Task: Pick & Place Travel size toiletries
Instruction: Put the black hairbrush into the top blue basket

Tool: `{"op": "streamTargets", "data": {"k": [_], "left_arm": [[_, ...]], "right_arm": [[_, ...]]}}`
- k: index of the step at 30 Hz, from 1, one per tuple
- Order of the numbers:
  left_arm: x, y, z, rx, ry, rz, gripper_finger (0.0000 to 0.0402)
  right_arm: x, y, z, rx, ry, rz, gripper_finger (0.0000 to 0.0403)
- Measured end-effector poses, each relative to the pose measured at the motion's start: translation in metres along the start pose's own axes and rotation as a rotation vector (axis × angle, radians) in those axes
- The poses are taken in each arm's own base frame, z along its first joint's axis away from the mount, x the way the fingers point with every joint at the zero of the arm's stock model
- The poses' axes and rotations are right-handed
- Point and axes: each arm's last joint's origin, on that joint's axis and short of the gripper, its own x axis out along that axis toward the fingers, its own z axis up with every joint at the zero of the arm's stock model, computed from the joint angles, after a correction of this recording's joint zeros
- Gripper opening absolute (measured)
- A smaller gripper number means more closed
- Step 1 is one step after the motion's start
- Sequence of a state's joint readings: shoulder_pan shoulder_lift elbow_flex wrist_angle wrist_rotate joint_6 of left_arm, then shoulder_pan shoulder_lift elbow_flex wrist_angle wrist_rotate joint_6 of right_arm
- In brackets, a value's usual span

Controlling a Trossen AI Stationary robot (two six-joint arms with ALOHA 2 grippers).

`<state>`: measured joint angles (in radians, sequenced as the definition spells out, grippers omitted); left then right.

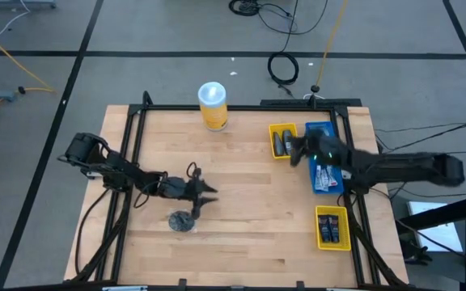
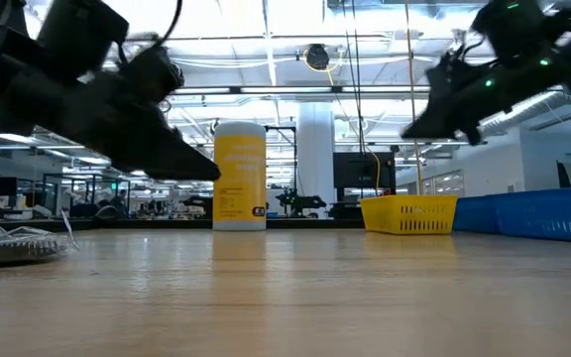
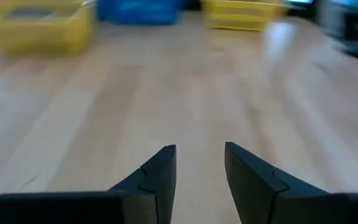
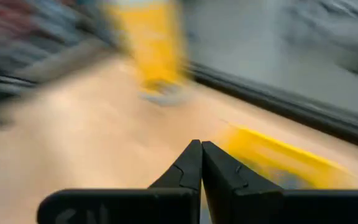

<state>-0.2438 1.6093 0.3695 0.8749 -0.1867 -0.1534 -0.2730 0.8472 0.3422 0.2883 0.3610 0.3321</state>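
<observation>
Near the front-left of the table [image 1: 241,178], your left pincer [image 1: 203,196] hangs above the wood with its fingers [image 3: 157,174] parted and nothing between them. The last loose toiletry, a dark grey round pouch [image 1: 182,221], lies flat on the table just beside and in front of that pincer; in the low view it shows as a flat crinkled piece [image 2: 13,241] at the picture's left edge.

Your right pincer [image 1: 295,151] is up in the air between the far yellow tray [image 1: 281,141] and the blue tray [image 1: 324,162], fingers [image 4: 190,168] pressed together and empty. White tubes sit in the blue tray, grey pieces in the far yellow tray, dark-blue bottles in the near yellow tray [image 1: 333,227].

Watch these, as I judge it:
- The pouch is thin and lies flat. If you come down off-centre, one finger may land on it and the other beside it, and it will slide or fold instead of lifting.
- If you descend too far, the fingertips press into the wood; too shallow, and they close on air.
- The pouch sits well in from the front edge, so a small push from the pincer would not shove it off the table.
- The right arm is blurred, so probably moving. If both arms head for the trays together, they could meet over the middle.
- The tall yellow canister [image 1: 213,106] stands at the back, well apart from either path.
</observation>
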Motion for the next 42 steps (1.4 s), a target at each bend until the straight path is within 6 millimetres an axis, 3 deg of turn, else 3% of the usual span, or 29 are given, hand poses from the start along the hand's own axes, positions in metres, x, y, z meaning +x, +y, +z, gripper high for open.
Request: {"op": "streamTargets", "data": {"k": [5,9,13,17,21,24,30,37,42], "left_arm": [[-0.012,-0.028,0.003,0.276,-0.01,-0.119,0.0133],[-0.027,-0.054,0.007,0.422,0.096,-0.121,0.0134],[-0.04,-0.067,0.024,0.325,0.28,-0.071,0.0149],[-0.056,-0.068,0.034,0.162,0.501,0.015,0.0197],[-0.06,-0.06,0.023,0.046,0.617,0.073,0.0236],[-0.054,-0.055,0.015,-0.002,0.615,0.038,0.0241],[-0.046,-0.044,0.002,0.027,0.566,-0.008,0.0198],[-0.041,-0.04,-0.013,0.055,0.648,-0.135,0.011],[-0.035,-0.04,-0.011,0.073,0.594,-0.151,0.0033]], "right_arm": [[-0.015,0.031,-0.04,-0.021,-0.167,0.325,0.0001],[-0.02,0.045,-0.062,-0.063,-0.14,0.406,0.0001],[-0.014,0.052,-0.076,-0.106,-0.099,0.328,0.0001],[-0.003,0.058,-0.082,-0.138,-0.061,0.298,0.0001],[0.004,0.064,-0.084,-0.169,-0.05,0.299,0.0001],[0.006,0.066,-0.085,-0.175,-0.048,0.298,0.0001],[0.007,0.066,-0.085,-0.172,-0.048,0.301,0.0003],[0.006,0.067,-0.085,-0.168,-0.046,0.33,0.0004],[0.006,0.069,-0.085,-0.171,-0.031,0.378,0.0004]]}}
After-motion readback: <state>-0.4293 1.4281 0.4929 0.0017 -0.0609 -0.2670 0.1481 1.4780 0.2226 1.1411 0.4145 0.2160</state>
